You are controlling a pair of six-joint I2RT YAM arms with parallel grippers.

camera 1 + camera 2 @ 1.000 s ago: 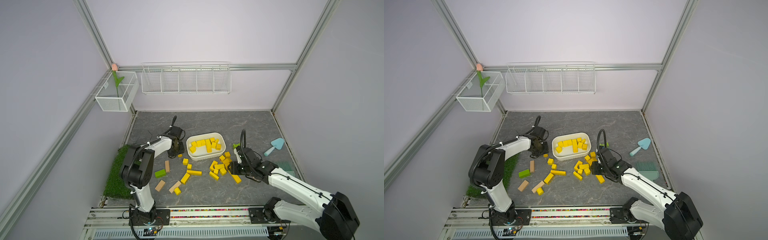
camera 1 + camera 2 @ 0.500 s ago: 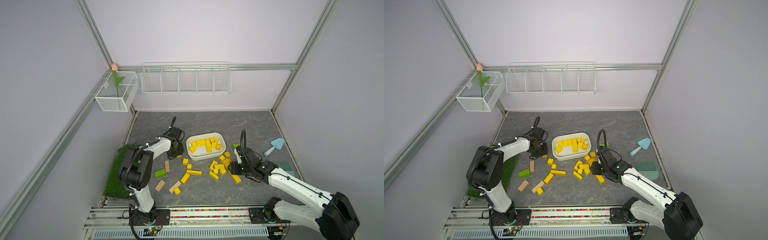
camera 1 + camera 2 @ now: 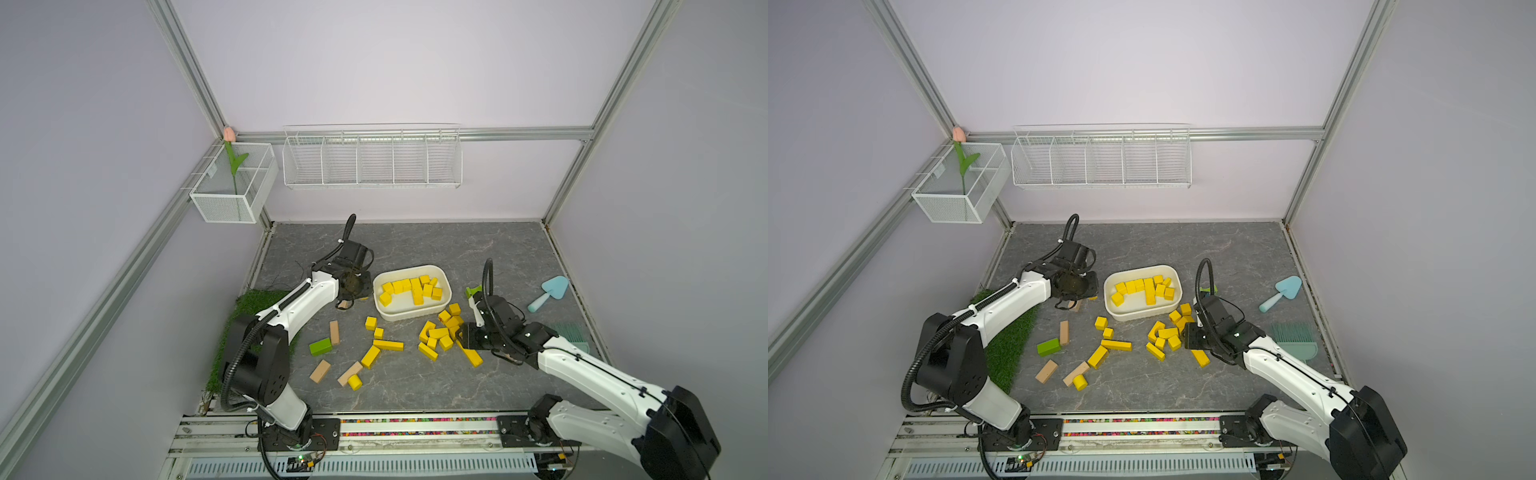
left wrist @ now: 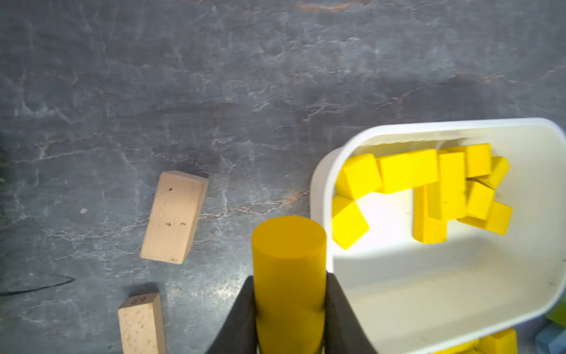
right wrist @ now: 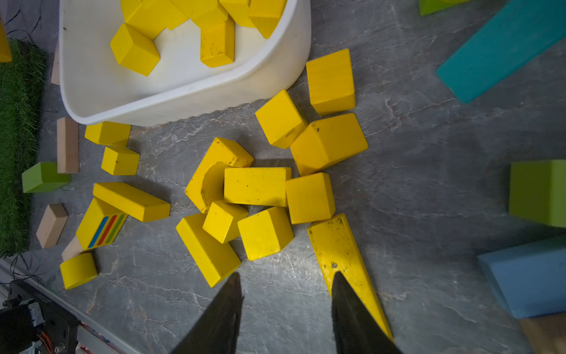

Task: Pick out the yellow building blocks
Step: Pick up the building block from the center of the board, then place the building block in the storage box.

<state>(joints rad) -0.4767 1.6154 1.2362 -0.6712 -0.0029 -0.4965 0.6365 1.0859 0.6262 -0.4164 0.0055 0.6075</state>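
Left hand with its catch, seen from my remote station: in the left wrist view the left hand (image 4: 290, 280) is clamped on a yellow cylinder (image 4: 289, 245), one dark finger (image 4: 242, 321) pressed flat against each side. The cylinder's free end juts past the fingertips and sits just beside the rim of the white tub (image 4: 318, 190), outside it. In both top views this hand is at the tub's short end, on the side nearest the grass mat (image 3: 257, 303).

Of the yellow building blocks (image 3: 411, 286), about a dozen already lie in the tub, bunched toward its far wall. The others are loose on the grey worktop (image 3: 415, 245). A tight heap (image 3: 438, 332) sits between the tub and my right hand, and a few more are scattered toward the middle.

The right hand (image 5: 286, 275) stands open, jaws apart with bare worktop showing between them. In the right wrist view the heap, an arch piece (image 5: 211, 174) among its blocks, lies just ahead of the fingertips. A yellow bar (image 5: 337, 245) runs beneath one finger; I cannot tell whether they touch.

Tan blocks (image 4: 174, 217), a green block (image 3: 320, 346) and a teal trowel (image 3: 548, 291) lie apart from the yellow ones.
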